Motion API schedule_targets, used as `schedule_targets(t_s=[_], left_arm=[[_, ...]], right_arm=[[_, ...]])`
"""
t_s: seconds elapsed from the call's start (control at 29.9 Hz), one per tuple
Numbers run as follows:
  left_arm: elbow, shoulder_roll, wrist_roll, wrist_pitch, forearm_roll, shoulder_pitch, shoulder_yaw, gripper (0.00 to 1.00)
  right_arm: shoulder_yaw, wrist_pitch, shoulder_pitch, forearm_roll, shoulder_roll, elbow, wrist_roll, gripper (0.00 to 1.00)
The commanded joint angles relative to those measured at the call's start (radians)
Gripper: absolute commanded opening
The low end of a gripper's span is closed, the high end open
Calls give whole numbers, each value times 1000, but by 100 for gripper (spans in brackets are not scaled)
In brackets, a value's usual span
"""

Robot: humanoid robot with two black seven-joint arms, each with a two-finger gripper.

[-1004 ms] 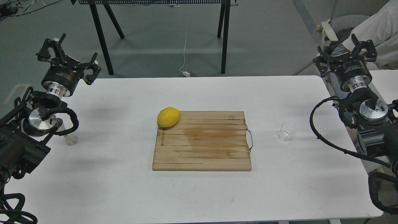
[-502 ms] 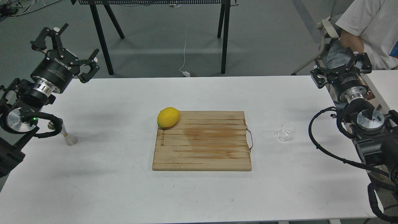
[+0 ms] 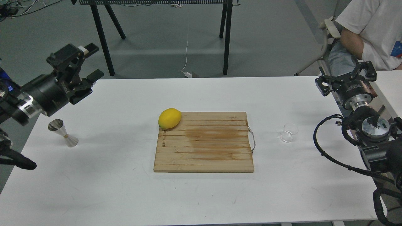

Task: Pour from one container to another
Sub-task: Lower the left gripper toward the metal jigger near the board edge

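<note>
While your left gripper (image 3: 84,64) and right gripper (image 3: 345,75) hover with jaws wide, the small clear glass beaker (image 3: 289,132) and shiny steel hourglass jigger (image 3: 63,137) stand near opposite counter edges.

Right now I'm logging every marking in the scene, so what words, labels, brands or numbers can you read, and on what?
Cutting board: dark writing runs along its left edge, too small and sideways to read.
Right gripper: a faint ring of print on its body, too blurred to read.
Left gripper: no readable text.
Person's white shirt: a blue and red patch, no letters legible.
Lemon, jigger, beaker: no markings visible.
</note>
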Motion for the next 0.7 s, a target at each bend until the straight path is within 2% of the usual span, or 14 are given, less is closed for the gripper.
schedule_targets(t_s=[0.0, 0.1, 0.17, 0.3, 0.4, 0.67], left_arm=[[-57, 73, 6, 165, 206, 119, 20, 94], [-50, 108, 5, 268, 391, 170, 68, 94], [-24, 110, 5, 365, 526, 193, 112, 94], [117, 93, 31, 575, 744, 233, 246, 94], [258, 39, 57, 589, 855, 233, 327, 94], [650, -178, 48, 589, 967, 208, 329, 94]], right_arm=[[0, 0, -6, 1, -1, 0, 0, 100], [-1, 0, -17, -1, -1, 0, 0, 100], [-3, 0, -19, -1, 2, 0, 0, 100], [-3, 0, -19, -1, 7, 0, 0, 100], [-3, 0, -19, -1, 10, 0, 0, 100], [-3, 0, -28, 1, 8, 0, 0, 100]])
